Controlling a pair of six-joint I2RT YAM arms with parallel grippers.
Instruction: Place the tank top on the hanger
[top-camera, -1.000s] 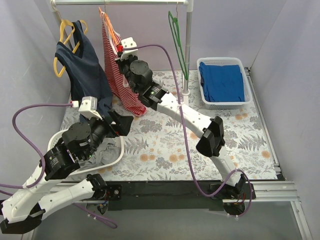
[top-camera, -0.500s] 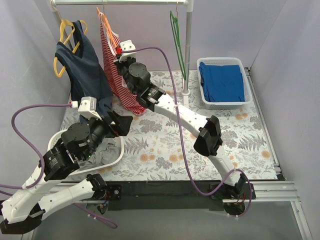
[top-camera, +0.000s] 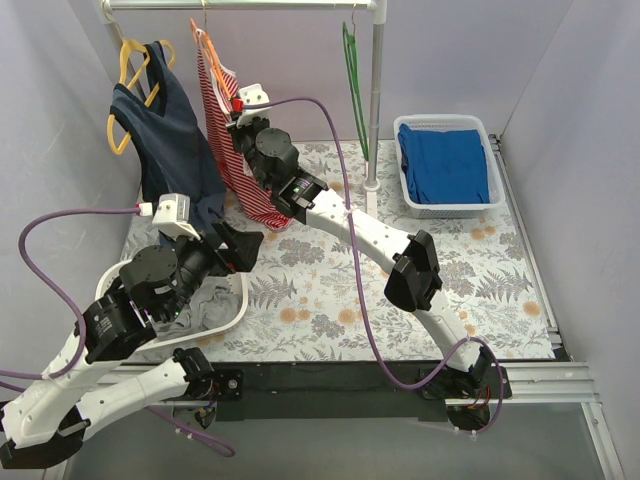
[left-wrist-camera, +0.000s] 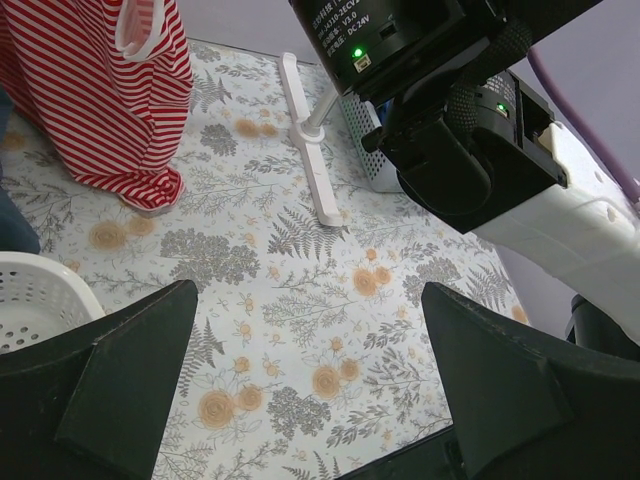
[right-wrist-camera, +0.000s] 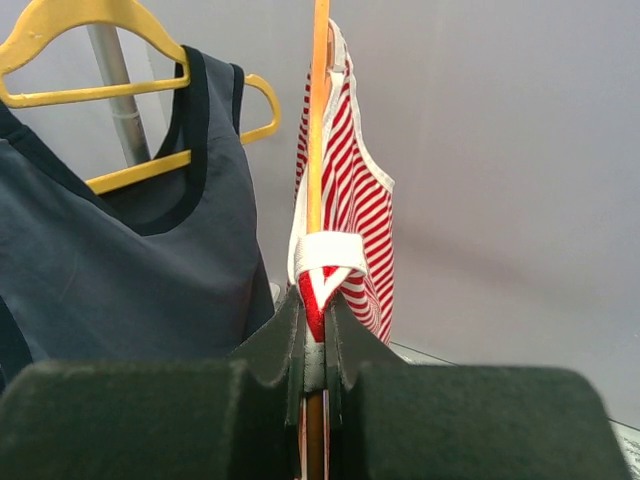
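Note:
The red-and-white striped tank top (top-camera: 232, 165) hangs on the orange hanger (top-camera: 206, 47) just below the rail at the back left, its hem near the table. My right gripper (top-camera: 238, 100) is shut on the tank top's pale strap and the hanger's arm together. In the right wrist view the strap (right-wrist-camera: 322, 255) is folded over the orange hanger (right-wrist-camera: 319, 120) between the closed jaws of the gripper (right-wrist-camera: 313, 308). My left gripper (top-camera: 246, 246) is open and empty, high over the floral table (left-wrist-camera: 310, 300). The tank top (left-wrist-camera: 95, 110) shows at its upper left.
A navy tank top (top-camera: 168, 135) on a yellow hanger (top-camera: 132, 60) hangs left of the striped one. A green hanger (top-camera: 352, 75) hangs by the rack pole (top-camera: 377, 100). A white basket (top-camera: 490, 205) holds blue cloth. A white tub (top-camera: 238, 305) lies under the left arm.
My right gripper has barely moved. The left arm has barely moved.

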